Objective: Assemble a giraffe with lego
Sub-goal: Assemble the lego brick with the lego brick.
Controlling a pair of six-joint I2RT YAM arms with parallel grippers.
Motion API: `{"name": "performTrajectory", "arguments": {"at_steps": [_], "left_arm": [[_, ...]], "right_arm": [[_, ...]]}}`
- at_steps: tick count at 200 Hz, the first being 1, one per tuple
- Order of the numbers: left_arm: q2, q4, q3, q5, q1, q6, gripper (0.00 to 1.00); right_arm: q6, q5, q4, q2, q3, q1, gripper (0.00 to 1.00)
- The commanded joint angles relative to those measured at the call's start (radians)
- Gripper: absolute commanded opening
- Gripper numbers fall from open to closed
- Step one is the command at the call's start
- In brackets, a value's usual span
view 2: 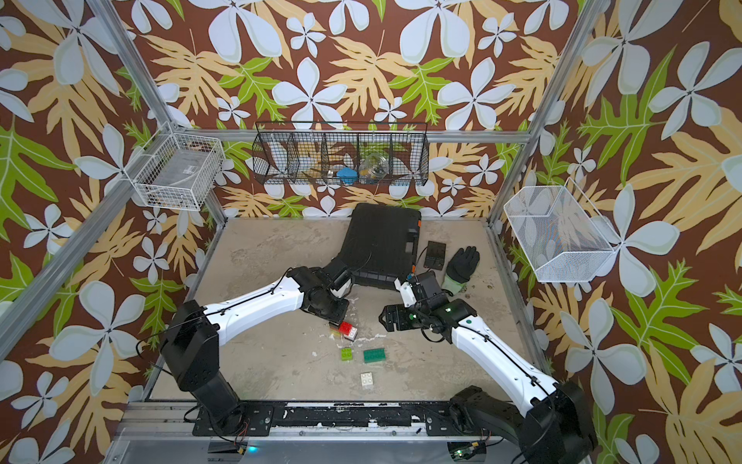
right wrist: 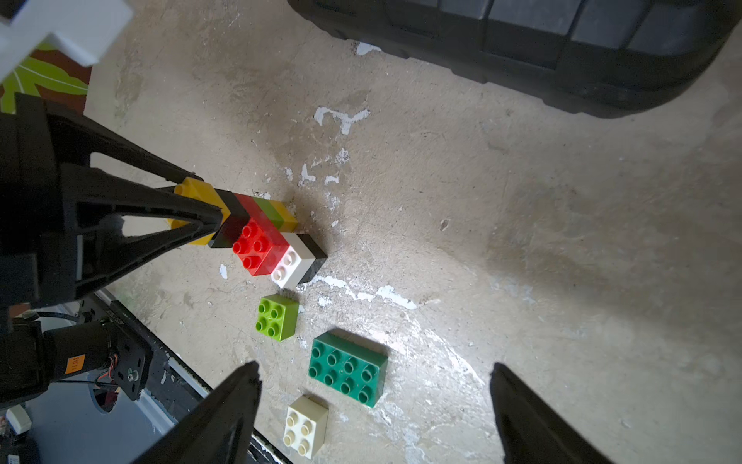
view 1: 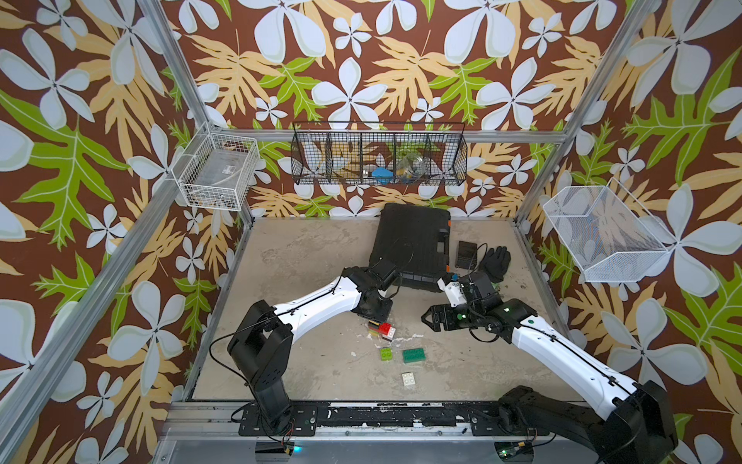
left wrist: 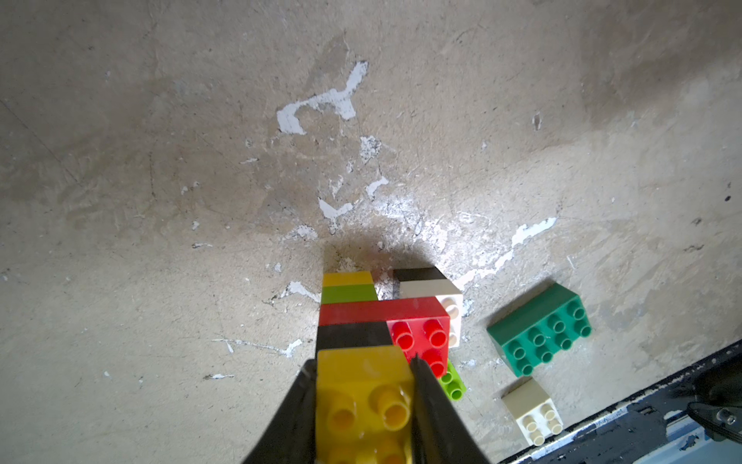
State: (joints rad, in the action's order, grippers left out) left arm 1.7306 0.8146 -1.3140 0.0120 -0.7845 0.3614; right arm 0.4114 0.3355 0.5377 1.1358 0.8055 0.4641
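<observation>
The partly built giraffe [view 1: 383, 330] stands on the table: a yellow brick on black, then a long red body [right wrist: 257, 245] on a lime-and-yellow leg and a white-and-black leg. My left gripper [left wrist: 363, 385] comes down from above and is shut on the top yellow brick [right wrist: 196, 191]. Loose lego lies nearer the front: a lime green square [right wrist: 278, 316], a long dark green brick [right wrist: 347, 368] and a cream-white square [right wrist: 305, 426]. My right gripper [right wrist: 374, 367] hangs open above the dark green brick, holding nothing. It is to the right of the giraffe in both top views [view 2: 384, 317].
A black case [view 1: 413, 241] lies at the back centre, with a small black box [view 1: 465, 254] and a black glove [view 1: 494, 263] to its right. Wire baskets [view 1: 379, 154] hang on the walls. A metal rail [view 1: 361, 418] runs along the front edge.
</observation>
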Motion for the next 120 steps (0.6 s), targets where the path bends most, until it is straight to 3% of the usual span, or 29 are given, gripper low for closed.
{"name": "performTrajectory", "arguments": {"at_steps": [1, 120], "left_arm": [[0.014, 0.054, 0.023, -0.013, 0.001, -0.015, 0.22], [-0.043, 0.042, 0.053, -0.021, 0.001, -0.006, 0.22]], "right_arm": [[-0.006, -0.009, -0.012, -0.002, -0.003, -0.003, 0.92], [-0.002, -0.011, -0.003, 0.002, 0.01, -0.004, 0.91]]}}
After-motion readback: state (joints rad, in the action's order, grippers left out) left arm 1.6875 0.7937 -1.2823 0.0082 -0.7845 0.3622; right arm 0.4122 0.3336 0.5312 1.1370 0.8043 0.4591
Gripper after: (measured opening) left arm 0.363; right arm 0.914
